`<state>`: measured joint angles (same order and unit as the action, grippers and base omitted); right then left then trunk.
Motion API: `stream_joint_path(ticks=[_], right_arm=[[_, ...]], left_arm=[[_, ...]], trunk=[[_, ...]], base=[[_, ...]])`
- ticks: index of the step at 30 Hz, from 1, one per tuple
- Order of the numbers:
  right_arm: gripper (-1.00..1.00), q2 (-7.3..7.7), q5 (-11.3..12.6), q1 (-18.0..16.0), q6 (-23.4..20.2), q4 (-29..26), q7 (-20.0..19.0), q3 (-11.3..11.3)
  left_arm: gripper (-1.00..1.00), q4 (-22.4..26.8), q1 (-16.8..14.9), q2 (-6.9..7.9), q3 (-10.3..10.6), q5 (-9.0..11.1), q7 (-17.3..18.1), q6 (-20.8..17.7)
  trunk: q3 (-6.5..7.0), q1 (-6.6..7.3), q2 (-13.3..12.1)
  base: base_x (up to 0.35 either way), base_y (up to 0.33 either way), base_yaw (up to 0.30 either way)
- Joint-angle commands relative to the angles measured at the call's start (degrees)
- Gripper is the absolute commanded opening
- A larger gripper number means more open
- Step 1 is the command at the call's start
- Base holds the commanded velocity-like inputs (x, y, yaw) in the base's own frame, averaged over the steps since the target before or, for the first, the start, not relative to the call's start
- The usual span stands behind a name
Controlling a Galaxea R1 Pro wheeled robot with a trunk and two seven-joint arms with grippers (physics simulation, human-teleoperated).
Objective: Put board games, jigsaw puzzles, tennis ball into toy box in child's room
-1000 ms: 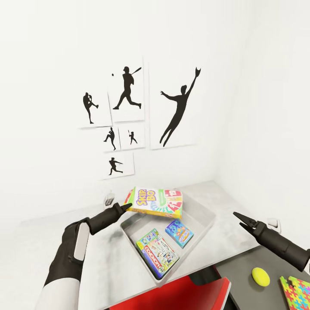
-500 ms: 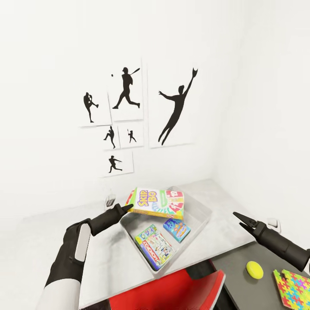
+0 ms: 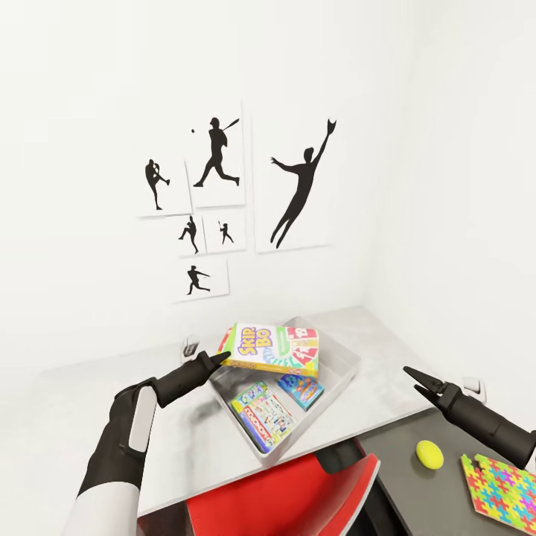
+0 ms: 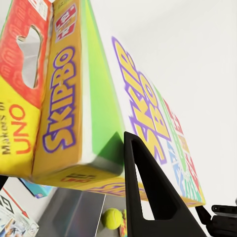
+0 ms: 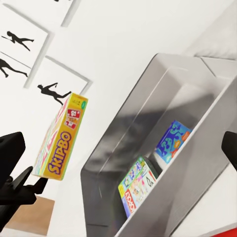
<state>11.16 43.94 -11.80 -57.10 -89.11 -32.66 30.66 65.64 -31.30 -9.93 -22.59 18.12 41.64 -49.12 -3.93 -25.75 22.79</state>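
Comparing against the earlier head frames: whole scene has slid, so the camera moved; the Skip-Bo game [image 3: 272, 350] looks unchanged relative to the left gripper [image 3: 221, 359], still held above the far side of the box [image 3: 339, 376].

Table [image 3: 179, 447]: pale grey top carries the box; dark lower section [image 3: 432, 499] adjoins on the right.

Wall behind: black baseball silhouette posters [image 3: 298, 182].

Red chair [image 3: 283, 499] sits just at the table's near edge, in front of the box.

Box: grey, angled on the table, two games lying flat inside, a Monopoly game [image 3: 263, 413] nearer and a blue game [image 3: 301, 391] beyond it, apart from each other.

Skip-Bo game: tilted, one edge pinched by the left gripper; the left wrist view shows one finger [image 4: 153, 192] pressed on its cover.

Puzzle [image 3: 502, 487]: flat on the dark section, cut by the frame edge.

Ball [image 3: 429, 453]: on the dark section, near the puzzle, not touching.

Right gripper [image 3: 414, 377]: hovering over the table right of the box, empty, tips spread wide apart.
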Motion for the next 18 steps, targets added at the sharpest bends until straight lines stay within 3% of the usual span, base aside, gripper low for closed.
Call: stream_joint_path(ticks=[1,18], right_arm=[[1.0,0.0,-0.3,-0.1,-0.3,0.0,-0.4,0.1],[1.0,0.06,-0.3,-0.1,-0.4,0.0,-0.4,0.1]], left_arm=[[-1.0,0.0,-0.1,-0.06,-0.2,-0.1,0.3,-0.3],[-1.0,0.0,-0.1,-0.06,-0.3,-0.1,0.3,-0.2]], trunk=[[-0.13,-0.04,0.1],[-0.13,-0.04,0.1]], base=[[-0.002,-0.001,0.0],[-0.073,-0.001,0.0]])
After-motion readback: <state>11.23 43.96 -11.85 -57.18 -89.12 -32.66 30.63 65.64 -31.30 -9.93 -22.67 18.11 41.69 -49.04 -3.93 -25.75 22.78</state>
